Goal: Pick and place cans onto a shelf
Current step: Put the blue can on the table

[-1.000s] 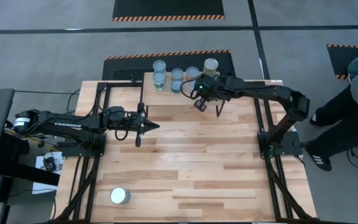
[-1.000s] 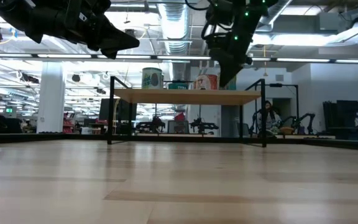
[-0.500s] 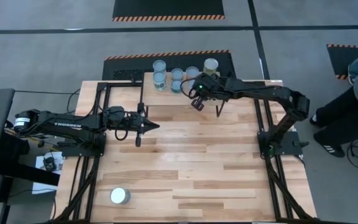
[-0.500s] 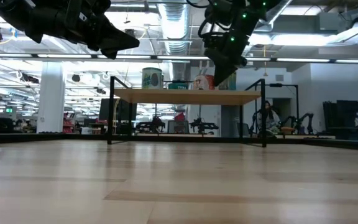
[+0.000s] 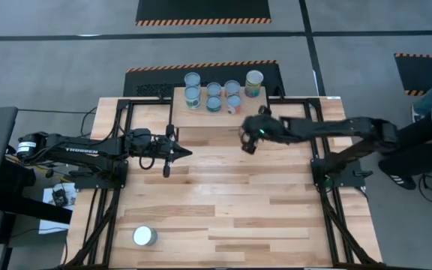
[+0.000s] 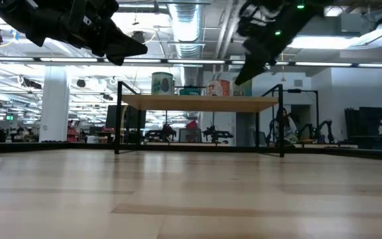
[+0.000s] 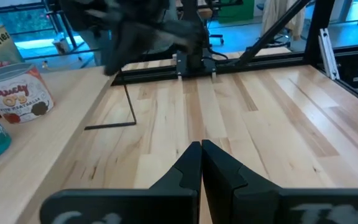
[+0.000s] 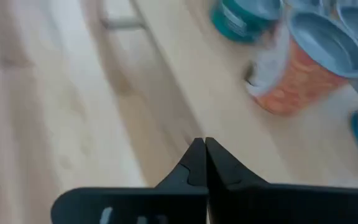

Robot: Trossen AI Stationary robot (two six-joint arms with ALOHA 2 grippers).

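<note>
Right claw (image 5: 246, 142) pressed together, empty, near small light-wood shelf (image 5: 177, 97) at desk's far edge. Left claw (image 5: 178, 152) pressed together, empty.

Seven cans (image 5: 214, 94) on the shelf (image 5: 178, 104) at the table's far edge; one can (image 5: 144, 236) alone, near-left.

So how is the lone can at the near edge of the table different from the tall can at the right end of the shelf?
The lone can stands on the tabletop near its front left corner, alone; the tall can stands on the shelf, at the right end of a cluster of cans. The lone can's top looks wider. The tall can shows a green side, while the lone can shows only its top. Both stand upright with pale round tops, and neither is held.
</note>
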